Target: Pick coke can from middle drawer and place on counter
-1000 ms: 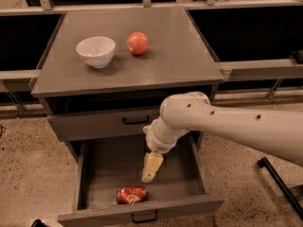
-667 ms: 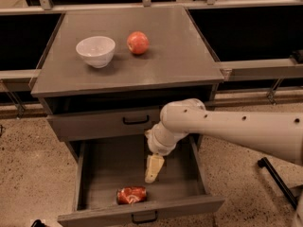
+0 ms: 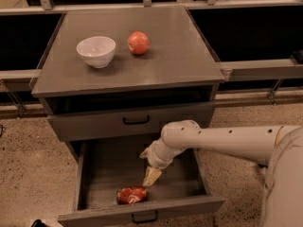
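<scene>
The coke can (image 3: 131, 195) lies on its side, dented, at the front of the open middle drawer (image 3: 97, 174), just behind the drawer's front panel. My gripper (image 3: 151, 177) hangs inside the drawer from the white arm that reaches in from the right. It is a little above and to the right of the can, not touching it. The counter (image 3: 165, 56) is the grey cabinet top above.
A white bowl (image 3: 96, 51) stands left of the counter's middle and a red apple (image 3: 138, 42) near its middle. A shut grey drawer (image 3: 136, 120) with a black handle sits above the open one. The floor is speckled stone.
My arm has lowered and the gripper has moved down deeper into the drawer, closer to the can. The can has not moved.
</scene>
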You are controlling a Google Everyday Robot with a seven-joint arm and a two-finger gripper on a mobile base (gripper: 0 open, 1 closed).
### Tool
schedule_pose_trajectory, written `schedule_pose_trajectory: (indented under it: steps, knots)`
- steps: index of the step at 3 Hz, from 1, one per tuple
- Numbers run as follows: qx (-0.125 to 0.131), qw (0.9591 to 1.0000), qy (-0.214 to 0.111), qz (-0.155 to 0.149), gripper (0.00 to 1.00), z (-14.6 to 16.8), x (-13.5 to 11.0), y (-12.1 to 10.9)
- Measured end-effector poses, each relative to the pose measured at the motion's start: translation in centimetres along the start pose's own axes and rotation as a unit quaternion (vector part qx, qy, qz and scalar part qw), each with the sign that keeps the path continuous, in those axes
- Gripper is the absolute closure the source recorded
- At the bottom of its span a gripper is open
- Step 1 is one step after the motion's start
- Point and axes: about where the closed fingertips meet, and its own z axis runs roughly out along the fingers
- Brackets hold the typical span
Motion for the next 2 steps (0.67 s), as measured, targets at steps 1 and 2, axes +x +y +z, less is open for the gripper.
schedule_pose_trajectory:
  steps: [1, 2]
  knots:
    - [-0.012, 0.9995, -0.015, -0.024, 0.33, 3.6, 0.3, 0.9]
    - [-0.025, 0.9986, -0.021, -0.042, 0.32, 5.6, 0.3, 2.2]
